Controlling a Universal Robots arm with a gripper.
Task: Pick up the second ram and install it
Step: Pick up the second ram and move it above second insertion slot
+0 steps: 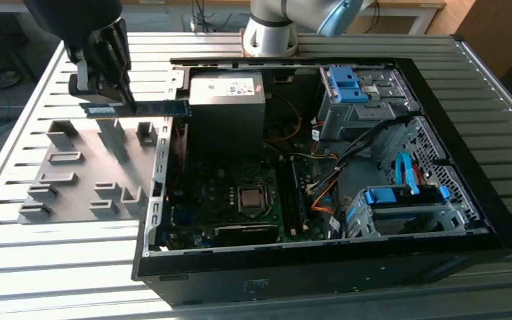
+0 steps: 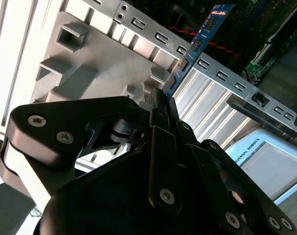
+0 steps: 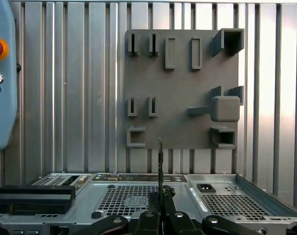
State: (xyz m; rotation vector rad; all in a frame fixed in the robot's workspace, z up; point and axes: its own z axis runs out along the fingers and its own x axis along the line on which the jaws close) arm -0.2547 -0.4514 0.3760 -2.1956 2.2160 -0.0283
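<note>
Hovering at the exterior view's left above the grey tray (image 1: pixel 78 193) on the slatted desk (image 1: pixel 61 267), tool (image 1: pixel 105 100) clamped on the second ram (image 1: pixel 145 109); ram held level, one end reaching rightward over the side wall of the open computer case (image 1: pixel 327 260).

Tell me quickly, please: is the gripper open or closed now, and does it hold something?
Gripper: closed, holding the memory stick near its middle.

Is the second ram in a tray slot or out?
Out: the gripper is shut on the ram, lifted clear of the grey tray.
</note>
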